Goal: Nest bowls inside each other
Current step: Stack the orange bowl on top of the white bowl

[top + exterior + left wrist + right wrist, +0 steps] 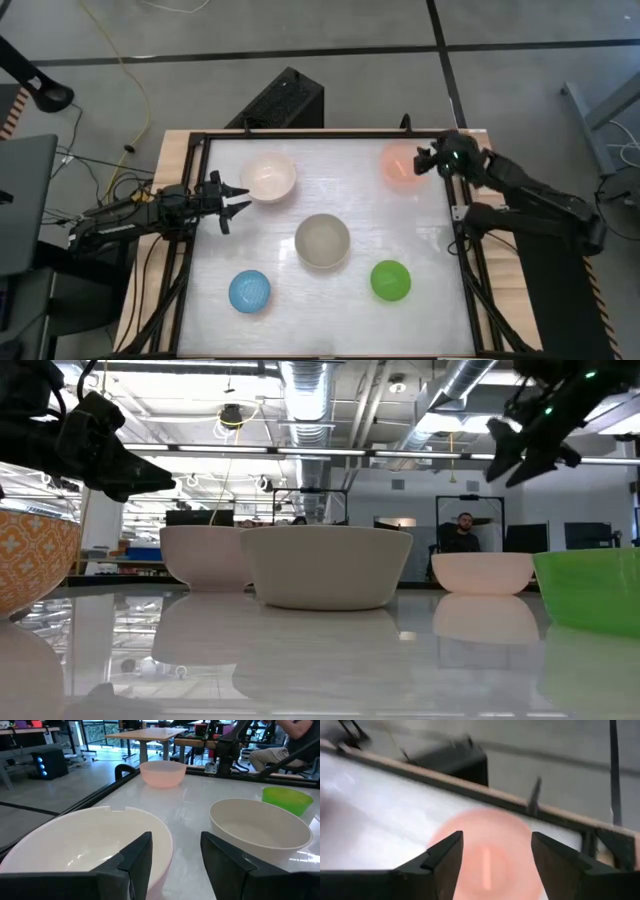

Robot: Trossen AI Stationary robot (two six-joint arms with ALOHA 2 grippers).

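Note:
Five bowls stand upright on their bases on the white table. The pale pinkish-white bowl (268, 177) is at the far left and the salmon one (400, 165) at the far right. The grey-beige bowl (322, 240) sits in the middle, the blue (249, 291) at the near left and the green (390, 280) at the near right. My right gripper (497, 852) hangs open above the salmon bowl (485, 857), tilted down toward it and well clear of it (530, 440). My left gripper (232, 200) waits open and level beside the pinkish-white bowl (85, 845).
A black frame rail (468, 250) runs around the tabletop. A black box (280, 100) stands on the floor beyond the far edge. Bare table lies between the bowls. A person (463, 532) sits in the room behind.

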